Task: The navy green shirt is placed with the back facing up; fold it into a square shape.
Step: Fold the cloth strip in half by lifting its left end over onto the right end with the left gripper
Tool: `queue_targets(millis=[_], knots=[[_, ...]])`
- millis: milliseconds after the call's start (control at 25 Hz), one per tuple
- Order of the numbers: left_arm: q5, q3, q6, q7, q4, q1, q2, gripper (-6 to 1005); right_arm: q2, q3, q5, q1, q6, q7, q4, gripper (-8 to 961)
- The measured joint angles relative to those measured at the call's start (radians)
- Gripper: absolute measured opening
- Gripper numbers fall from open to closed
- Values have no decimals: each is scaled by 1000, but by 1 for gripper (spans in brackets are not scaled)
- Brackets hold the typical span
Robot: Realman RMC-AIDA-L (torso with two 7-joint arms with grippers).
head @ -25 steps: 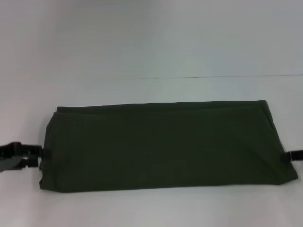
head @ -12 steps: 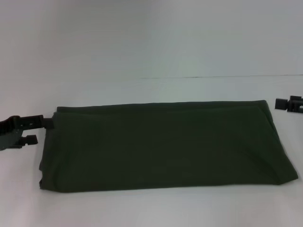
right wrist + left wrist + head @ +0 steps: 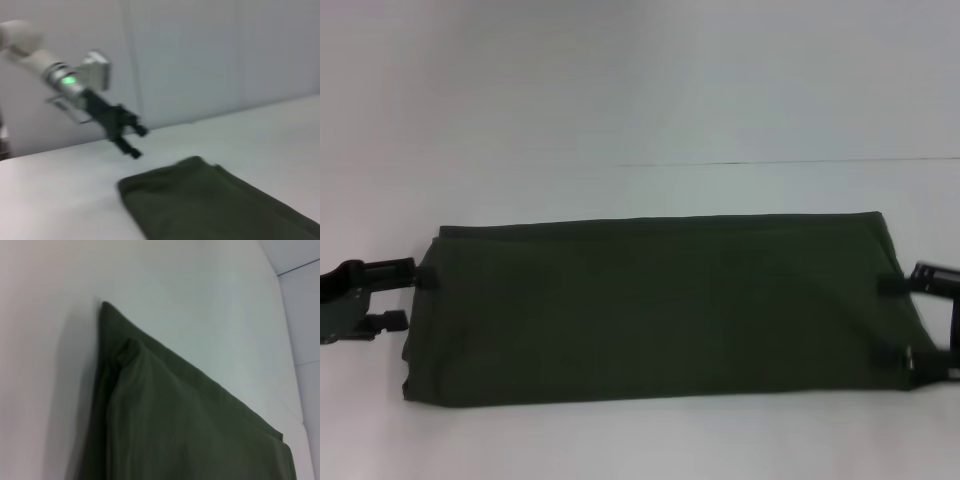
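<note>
left end effector: [image 3: 402,292] at the shirt's left short edge, fingers spread, one finger tip [image 3: 420,270] hovering above the edge near the far corner, the other finger short of the cloth on the near side; nothing pinched. Also seen from the right wrist view [image 3: 125,137], low over the bench just beyond the shirt's corner.
right end effector: [image 3: 898,325] at the opposite short edge, fingers spread wide, both tips hovering over the cloth margin; no fabric visibly lifted, so open in the air well above the edge, not a closed grip as far as I can judge.
navy green shirt: [image 3: 655,305] between the two end effectors, flat on the bench, already a long narrow band; sleeves and sides appear tucked in, no collar or sleeve showing. Left wrist view shows stacked layers at one corner [image 3: 165,410], upper layer slightly inset from the lower one.
bench: [image 3: 640,440] white, shirt lies across its middle, long axis running from one end effector to the other.
done: lengthwise folding looks finished; band edges fairly straight, right near corner bulges a bit under the right end effector.
left: band is much longer than wide, so not a square yet; judged at least one more crosswise fold needed, one short end carried over toward the other.
step in hand: likely both end effectors lining up on the short edges for that fold; no grasp closed yet.
risk: layers at the left corner are offset, could slip apart if only the top layer gets pinched.
</note>
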Motion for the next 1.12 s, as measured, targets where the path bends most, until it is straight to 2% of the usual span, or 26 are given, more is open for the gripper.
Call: queue_targets(millis=[160,320,600,1120], knots=[[29,-1,13,-57,15,13,2,894,-3,-29,-5,-12,-65,-141,22,883],[73,-10,16,-111,28,33,2,894,3,-36,-30,-14,-70,-209,25,881],[75,-34,-2,-169,-3,59,-6,895,-2,-38,-61,-13,-84,-243,32,878],[103,-15,-93,-190,-62,82,-20,894,-7,-39,-73,-14,-97,-266,38,878]])
